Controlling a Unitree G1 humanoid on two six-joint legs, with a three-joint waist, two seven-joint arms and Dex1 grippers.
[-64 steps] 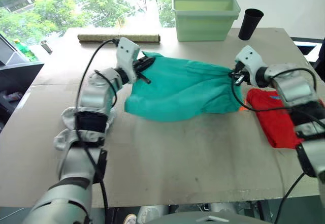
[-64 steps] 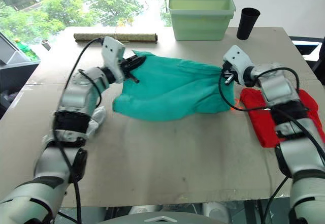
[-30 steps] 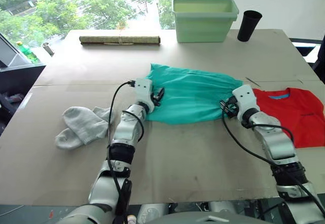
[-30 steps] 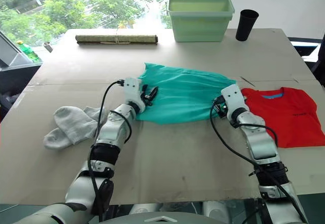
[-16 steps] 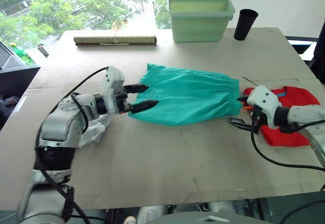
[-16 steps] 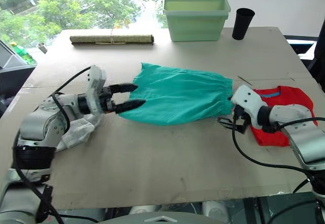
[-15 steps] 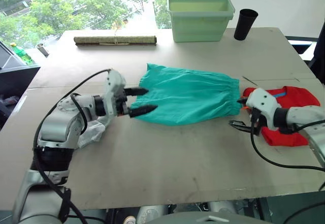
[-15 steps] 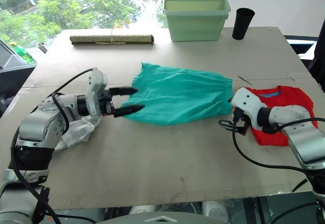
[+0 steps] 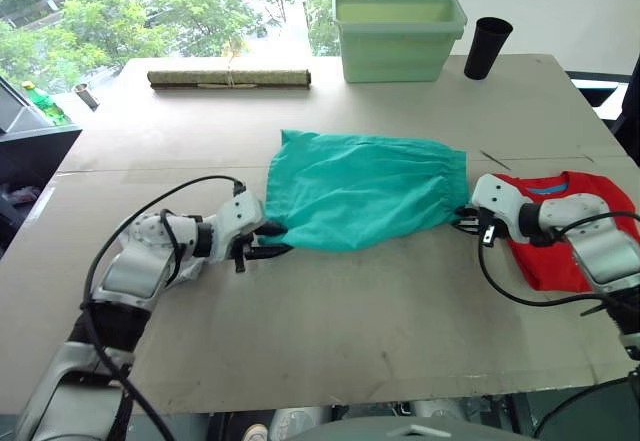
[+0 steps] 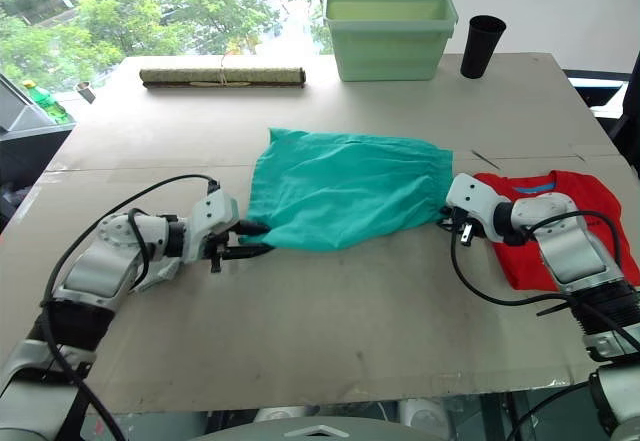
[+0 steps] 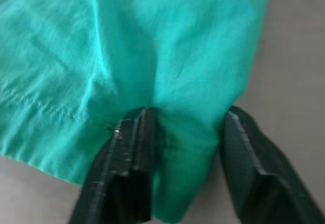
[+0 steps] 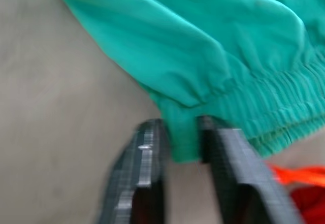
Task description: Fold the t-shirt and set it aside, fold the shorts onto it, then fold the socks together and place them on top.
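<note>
Both end effectors dropped back onto the shorts point(image 9: 362, 188): left end effector point(image 9: 268, 240) straddles the hem unclenched, right end effector point(image 12: 179, 148) is closing on the waistband, so the fold's next.

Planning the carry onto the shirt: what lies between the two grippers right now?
The shorts span the stretch between the left gripper and right gripper, each at a cloth edge, in the eye views.

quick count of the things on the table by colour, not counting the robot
teal: 1, the shorts
red: 1, the t-shirt
pale green: 1, the bin
black: 1, the cup
brown: 1, the rolled mat
grey: 2, the socks
total: 7
</note>
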